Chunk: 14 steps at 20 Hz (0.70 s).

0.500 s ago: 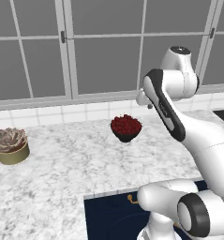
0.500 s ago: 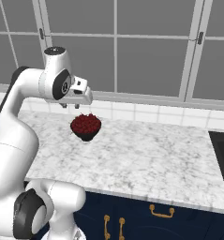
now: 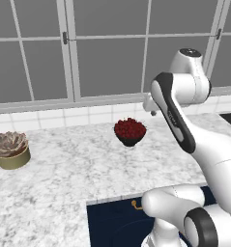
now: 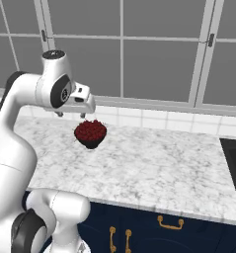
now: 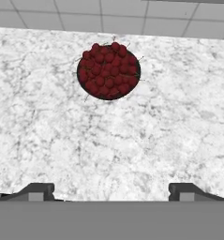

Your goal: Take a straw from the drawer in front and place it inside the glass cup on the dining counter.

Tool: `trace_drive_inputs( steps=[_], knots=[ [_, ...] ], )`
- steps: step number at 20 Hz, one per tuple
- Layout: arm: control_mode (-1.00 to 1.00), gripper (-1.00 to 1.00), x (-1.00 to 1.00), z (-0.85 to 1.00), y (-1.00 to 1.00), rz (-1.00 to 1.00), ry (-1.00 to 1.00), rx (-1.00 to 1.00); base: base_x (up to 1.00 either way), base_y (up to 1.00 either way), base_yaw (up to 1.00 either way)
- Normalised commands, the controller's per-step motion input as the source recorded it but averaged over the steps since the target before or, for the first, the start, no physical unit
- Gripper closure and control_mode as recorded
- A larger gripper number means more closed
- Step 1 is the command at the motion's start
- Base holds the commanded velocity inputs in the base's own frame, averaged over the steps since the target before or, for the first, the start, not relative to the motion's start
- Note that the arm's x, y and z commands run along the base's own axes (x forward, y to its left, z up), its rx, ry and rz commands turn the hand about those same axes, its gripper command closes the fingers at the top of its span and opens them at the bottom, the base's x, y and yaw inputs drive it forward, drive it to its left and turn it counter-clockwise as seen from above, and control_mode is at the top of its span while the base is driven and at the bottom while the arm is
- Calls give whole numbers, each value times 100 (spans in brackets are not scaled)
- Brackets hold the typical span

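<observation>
- Below the marble worktop's (image 3: pixel 64 188) front edge, at bottom of left base view, the drawer (image 3: pixel 114 224) shows as a dark navy panel w/ small brass bow handle (image 3: pixel 136 205); arm's base covers much of it, so can't tell if it's open or what's inside.
- Gripper (image 5: pixel 111 190) held up high over the worktop, nr the window wall; in hand view its two dark tips sit far apart at the bottom w/ only bare marble between them — jaws wide, nothing held.
- In left base view the hand (image 3: pixel 151 104) is just right of and above the bowl; in right base view the hand (image 4: pixel 84 101) is just above the bowl.
- Dark bowl of red fruit (image 5: pixel 108 70) stands on the marble close to the tiled backsplash, ahead of the tips, slightly left of centre in hand view; not touching gripper.
- Potted succulent (image 3: pixel 10 149) at far left of worktop, well apart from bowl.
- Right base view: navy cabinet doors (image 4: pixel 139 232) w/ brass handles under the worktop; dark hob (image 4: pixel 234 160) at right edge.
- Big grey-paned windows (image 4: pixel 159 49) behind it all.
</observation>
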Motion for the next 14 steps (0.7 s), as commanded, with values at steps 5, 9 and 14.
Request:
trace_drive_inputs(
  steps=[5, 9, 14],
  knots=[
    [-100, -100, -23, 0, 0, 0, 0, 0, 0, 0, 0],
    [-100, -100, -23, 0, 0, 0, -1, 0, 0, 0, 0],
    [100, -100, 0, 0, 0, 0, 0, 0, -39, -20, 3]
  ],
)
